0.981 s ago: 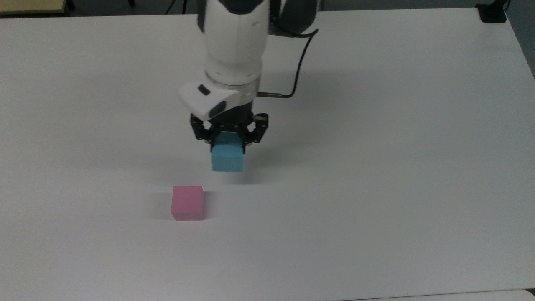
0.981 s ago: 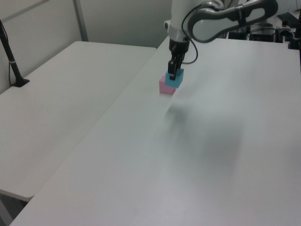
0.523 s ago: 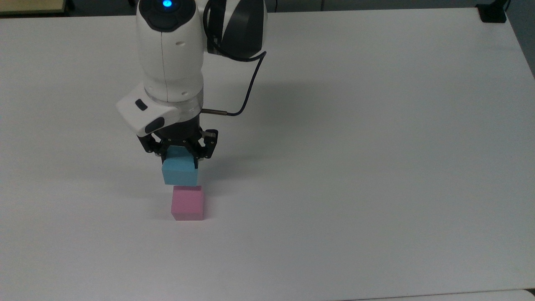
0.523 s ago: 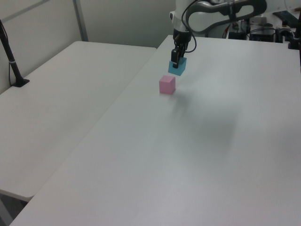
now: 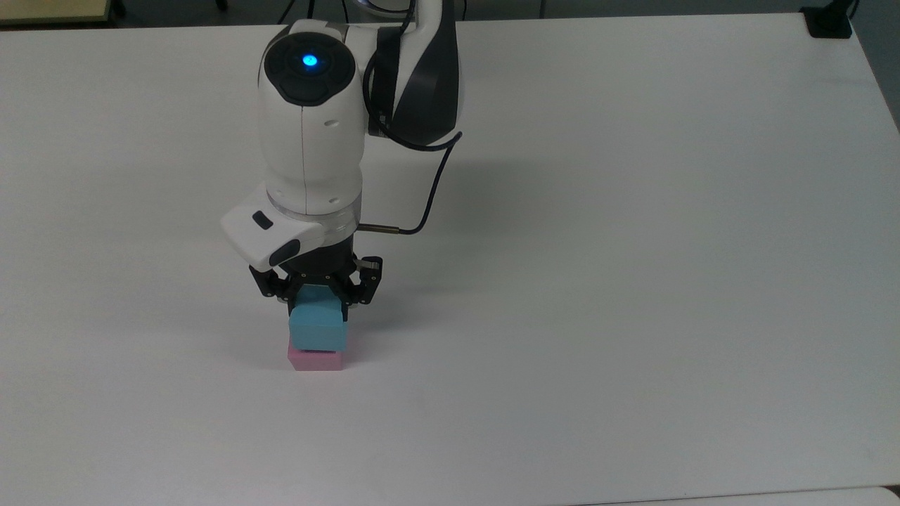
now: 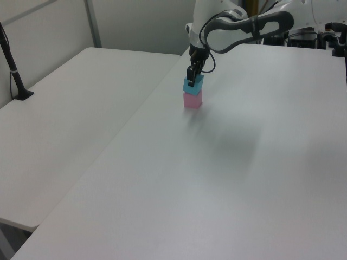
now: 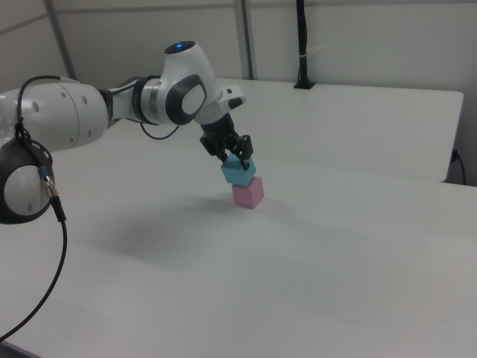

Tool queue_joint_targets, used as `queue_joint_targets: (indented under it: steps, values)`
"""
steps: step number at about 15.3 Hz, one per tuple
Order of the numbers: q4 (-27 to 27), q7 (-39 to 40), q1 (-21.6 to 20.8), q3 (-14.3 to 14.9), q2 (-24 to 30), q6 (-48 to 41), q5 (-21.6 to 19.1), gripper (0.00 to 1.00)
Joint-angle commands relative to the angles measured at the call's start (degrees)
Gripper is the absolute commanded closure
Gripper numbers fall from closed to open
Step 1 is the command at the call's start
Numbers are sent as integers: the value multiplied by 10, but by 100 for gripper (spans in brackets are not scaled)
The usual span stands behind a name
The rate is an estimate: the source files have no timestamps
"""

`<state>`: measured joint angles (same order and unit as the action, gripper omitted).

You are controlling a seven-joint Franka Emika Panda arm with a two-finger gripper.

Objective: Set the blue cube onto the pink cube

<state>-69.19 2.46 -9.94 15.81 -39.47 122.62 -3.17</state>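
The blue cube point(image 5: 318, 329) sits right over the pink cube point(image 5: 314, 360) on the white table point(image 5: 633, 281); I cannot tell whether the two touch. My gripper point(image 5: 318, 301) is shut on the blue cube from above, black fingers on its two sides. In the left view the blue cube point(image 6: 192, 84) is stacked over the pink cube point(image 6: 192, 99), with the gripper point(image 6: 192, 77) above. In the right view the blue cube point(image 7: 238, 171) looks slightly tilted over the pink cube point(image 7: 247, 192), held by the gripper point(image 7: 233, 156).
A black cable point(image 5: 429, 190) loops off the wrist. A black post base point(image 5: 830, 21) stands at the table's far right corner in the top view. A second white table point(image 6: 65, 119) adjoins on the left view's left, with a black pole point(image 6: 13, 70) on it.
My gripper carried the blue cube from beside and behind the pink cube to directly over it, and lowered it close onto the pink cube's top.
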Motion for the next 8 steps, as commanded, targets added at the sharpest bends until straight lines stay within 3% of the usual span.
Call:
queue_joint_targets:
  steps: [1, 3, 4, 8]
  values:
    - [20, -1, -10, 17, -15, 5, -15, 80]
    - [15, 1, -10, 18, -15, 4, -16, 43]
    - [15, 2, -10, 27, -15, 2, -24, 0]
    - [6, -1, -21, 55, -4, -2, -47, 0]
